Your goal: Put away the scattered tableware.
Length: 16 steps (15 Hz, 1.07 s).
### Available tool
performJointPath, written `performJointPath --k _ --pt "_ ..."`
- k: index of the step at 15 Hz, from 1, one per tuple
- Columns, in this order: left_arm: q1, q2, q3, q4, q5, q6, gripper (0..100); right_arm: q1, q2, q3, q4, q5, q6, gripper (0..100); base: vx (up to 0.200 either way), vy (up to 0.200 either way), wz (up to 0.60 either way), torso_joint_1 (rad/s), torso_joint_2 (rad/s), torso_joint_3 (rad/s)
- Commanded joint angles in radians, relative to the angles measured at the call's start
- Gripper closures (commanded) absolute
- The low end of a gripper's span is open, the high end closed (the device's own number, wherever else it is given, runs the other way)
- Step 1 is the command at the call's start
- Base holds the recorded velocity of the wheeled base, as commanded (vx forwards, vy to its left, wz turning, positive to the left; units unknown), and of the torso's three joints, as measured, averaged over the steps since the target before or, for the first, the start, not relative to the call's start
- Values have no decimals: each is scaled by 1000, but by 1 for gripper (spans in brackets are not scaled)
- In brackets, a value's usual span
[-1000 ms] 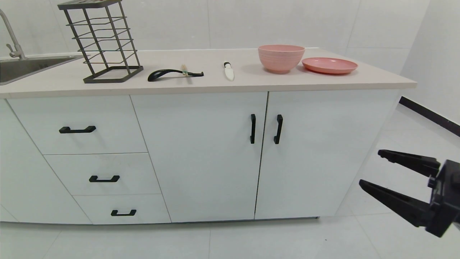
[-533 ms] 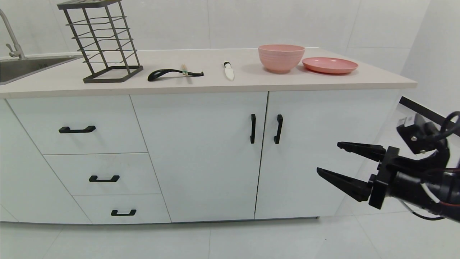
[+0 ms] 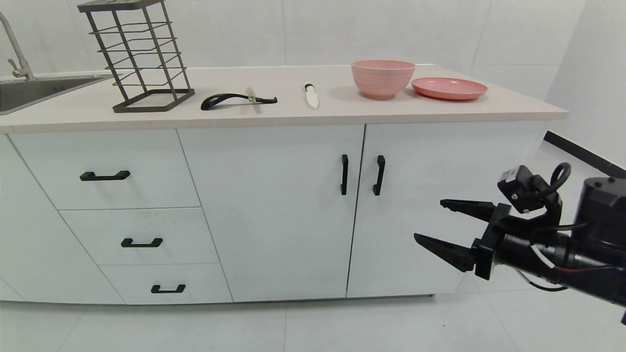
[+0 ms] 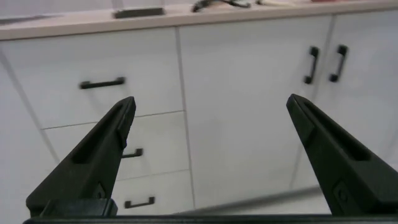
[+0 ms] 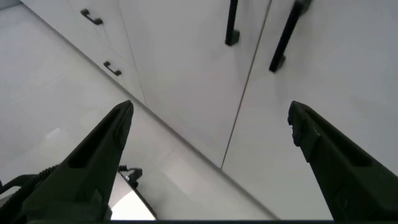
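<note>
Bowl point(image 3: 382, 78), plate point(image 3: 449, 88) on countertop point(image 3: 161, 119), well above right gripper point(image 3: 429, 220), spread near cabinet doors point(image 3: 288, 220); left gripper point(image 4: 210, 101) spread.

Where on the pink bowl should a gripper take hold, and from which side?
Likely the rim of the pink bowl, from above, one finger inside and one outside: it stands upright with its mouth open. Choose the rim's near side, since the pink plate lies close beside it on the robot's right.

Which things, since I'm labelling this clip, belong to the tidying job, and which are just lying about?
Job: pink bowl, pink plate, black spoon, white knife, wire rack (likely storage).
Lying about: sink, faucet.
</note>
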Motion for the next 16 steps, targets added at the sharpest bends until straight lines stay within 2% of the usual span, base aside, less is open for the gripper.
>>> performJointPath --k 1,2,3,5,9,13,16 --pt "-38 246 -79 3 -100 18 0 -42 100 -2 -102 89 2 0 0 0 0 0 0 0" --pt "-43 300 -91 -5 -110 46 0 -60 126 -2 -143 150 -1 0 0 0 0 0 0 0" --pt "-55 338 -94 -13 -125 59 0 -71 148 -3 -164 178 -4 0 0 0 0 0 0 0" --pt "-92 461 -99 -68 -152 92 0 -79 200 -12 -241 196 -2 0 0 0 0 0 0 0" --pt "-224 650 -99 -203 -229 93 0 -71 241 -40 -264 198 -4 0 0 0 0 0 0 0" --pt "-290 803 -99 -326 -238 96 0 -71 290 -104 -266 196 -7 0 0 0 0 0 0 0" --pt "-316 900 -146 -370 -251 95 0 -70 321 -143 -276 196 -7 0 0 0 0 0 0 0"
